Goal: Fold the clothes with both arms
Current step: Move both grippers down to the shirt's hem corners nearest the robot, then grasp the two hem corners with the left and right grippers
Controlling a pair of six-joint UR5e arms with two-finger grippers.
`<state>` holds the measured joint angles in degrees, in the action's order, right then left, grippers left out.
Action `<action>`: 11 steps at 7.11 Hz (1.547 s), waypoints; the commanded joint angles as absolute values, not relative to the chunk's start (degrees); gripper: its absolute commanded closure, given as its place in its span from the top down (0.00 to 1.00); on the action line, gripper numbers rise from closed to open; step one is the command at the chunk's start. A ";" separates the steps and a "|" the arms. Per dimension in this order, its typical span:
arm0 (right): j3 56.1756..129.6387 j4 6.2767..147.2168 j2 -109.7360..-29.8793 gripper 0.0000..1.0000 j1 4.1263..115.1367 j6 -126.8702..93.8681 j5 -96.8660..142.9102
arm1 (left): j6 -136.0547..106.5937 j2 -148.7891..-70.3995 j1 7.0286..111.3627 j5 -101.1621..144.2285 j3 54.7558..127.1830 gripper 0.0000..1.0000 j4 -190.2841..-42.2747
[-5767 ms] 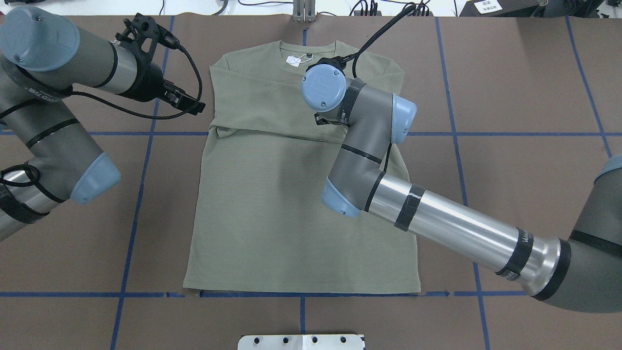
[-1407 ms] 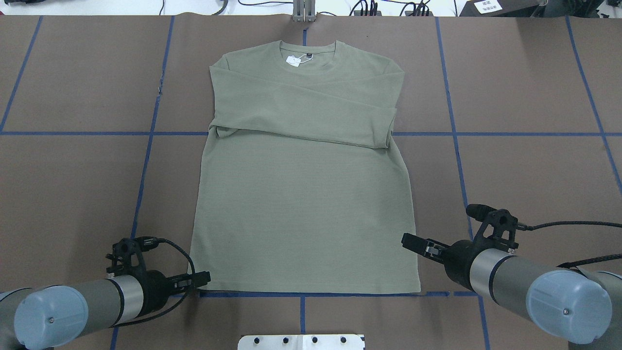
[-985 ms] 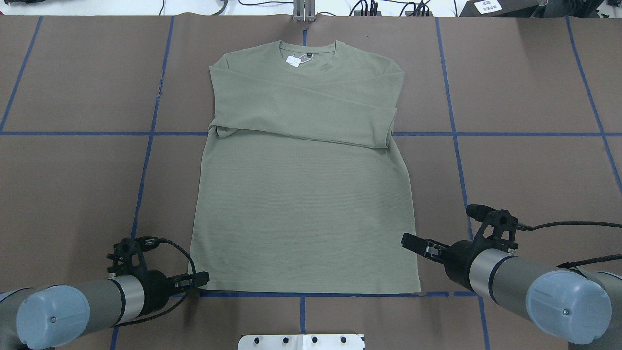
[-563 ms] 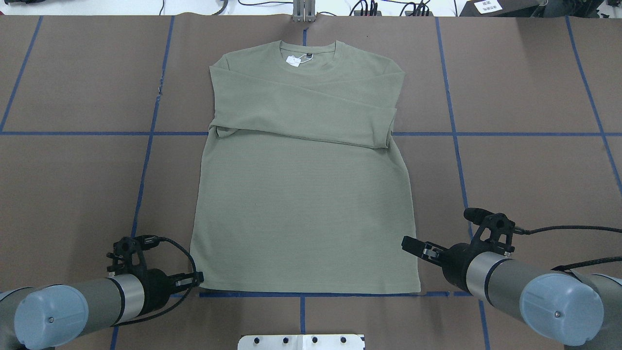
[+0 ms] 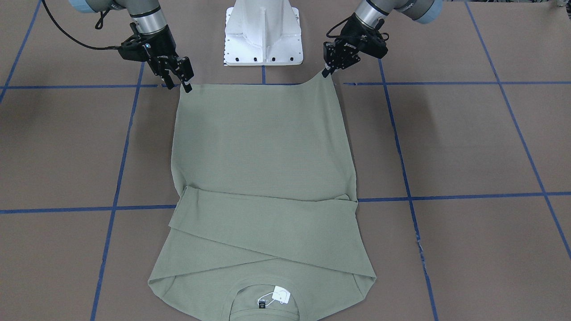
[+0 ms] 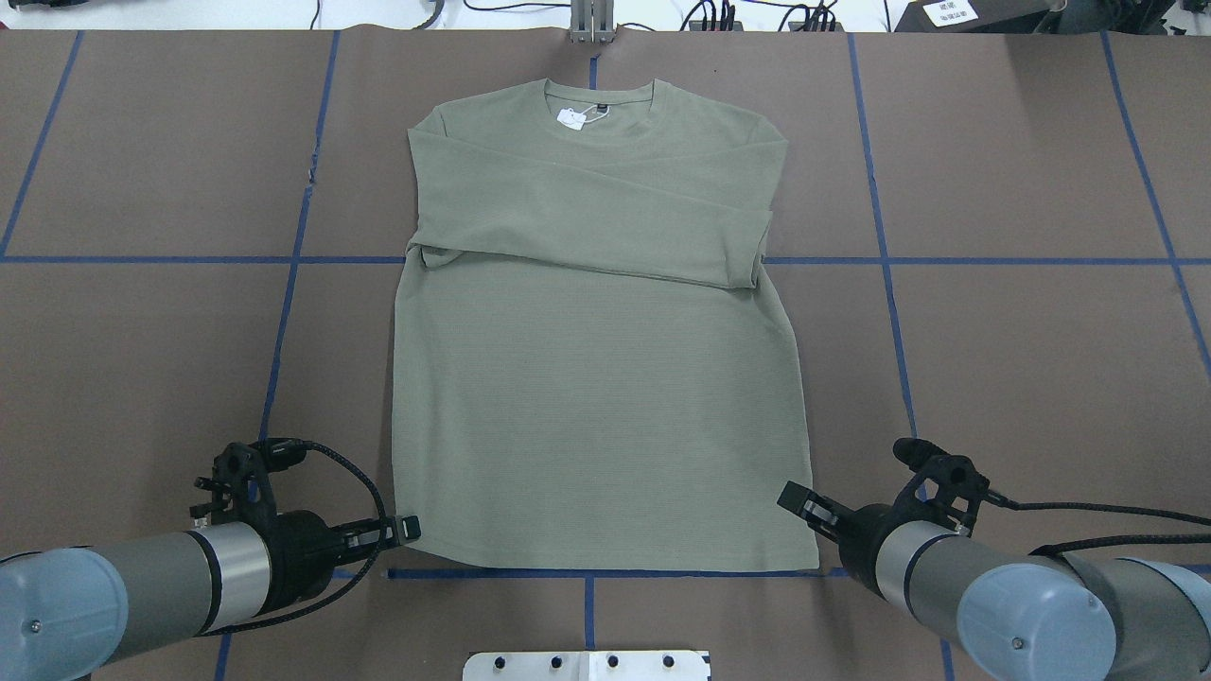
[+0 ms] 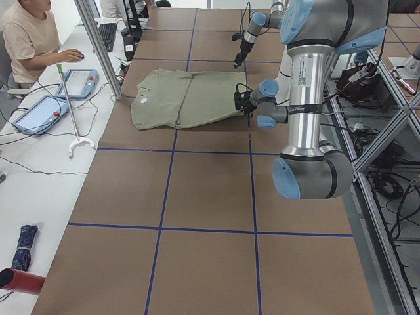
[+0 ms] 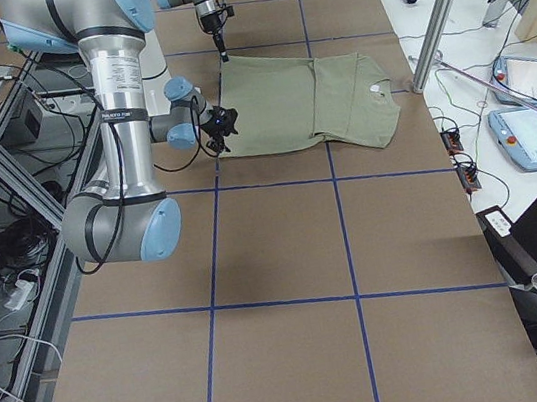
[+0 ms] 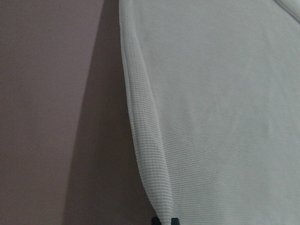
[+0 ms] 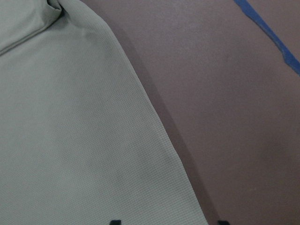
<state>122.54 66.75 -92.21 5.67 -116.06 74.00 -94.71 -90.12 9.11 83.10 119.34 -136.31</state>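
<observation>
The sage-green shirt point(image 6: 596, 378) lies flat on the brown table, neckline and white tag point(image 6: 570, 117) at the far side, both sleeves folded across the chest. My left gripper point(image 6: 412, 527) is shut on the near-left hem corner, which rises to a small peak at the gripper point(image 5: 327, 72); in the left wrist view the shirt point(image 9: 225, 117) curls up to the fingertips. My right gripper point(image 6: 787, 495) is open at the near-right hem corner point(image 5: 184, 84). The right wrist view shows the shirt point(image 10: 70, 140) edge running between its spread fingertips point(image 10: 115, 221).
The white pedestal base point(image 5: 263, 31) stands just behind the hem, between the two arms. Blue tape lines point(image 6: 274, 378) grid the brown table cover. A person point(image 7: 29, 39) sits at a side desk past a metal post point(image 7: 98, 46).
My left gripper has moved onto the hem corner and shut on it, drawing that side edge inward. My right gripper has moved back toward the robot, closer to its hem corner.
</observation>
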 commanded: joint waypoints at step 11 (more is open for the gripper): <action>121.11 75.41 -91.14 0.53 -2.90 -121.38 67.15 | -96.77 -91.58 9.93 83.41 119.79 0.00 -136.58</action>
